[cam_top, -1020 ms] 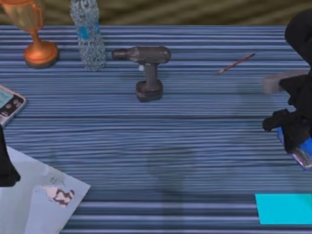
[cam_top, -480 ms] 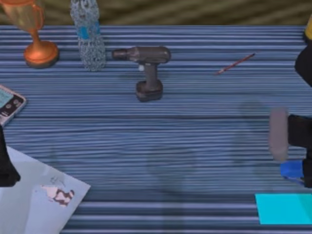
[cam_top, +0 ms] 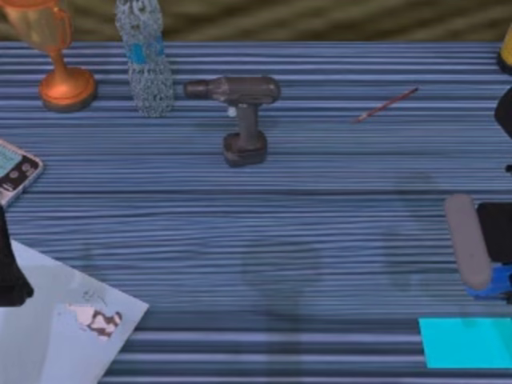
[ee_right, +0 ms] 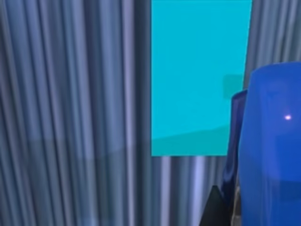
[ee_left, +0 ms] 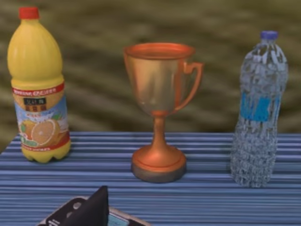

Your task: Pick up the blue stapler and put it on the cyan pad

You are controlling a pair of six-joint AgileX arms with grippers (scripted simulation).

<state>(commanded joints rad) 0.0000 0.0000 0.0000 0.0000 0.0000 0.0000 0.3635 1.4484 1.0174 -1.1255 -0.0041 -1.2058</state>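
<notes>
my right gripper is at the right edge of the table in the top view, just above the flat plain cyan pad, and it's pinching the small bright blue stapler, which peeks out under the arm's grey link, raised off the tabletop. from the right wrist camera the stapler's blue body fills the near corner, with the cyan pad lying flat on the striped blue table beyond it; the stapler is not on the pad.

my left gripper sits parked at the left edge, over the corner of the large pale grey paper sheet; i can't tell how its fingers stand. beside it, at the left edge, lies a small handheld device with a screen.

further back, mid-table, the dark grey power drill stands on its base, and the thin red pencil lies off to the right. along the far edge, the copper-coloured trophy cup, the crinkled clear plastic water bottle, and a yellow orange-juice bottle with a red cap.
</notes>
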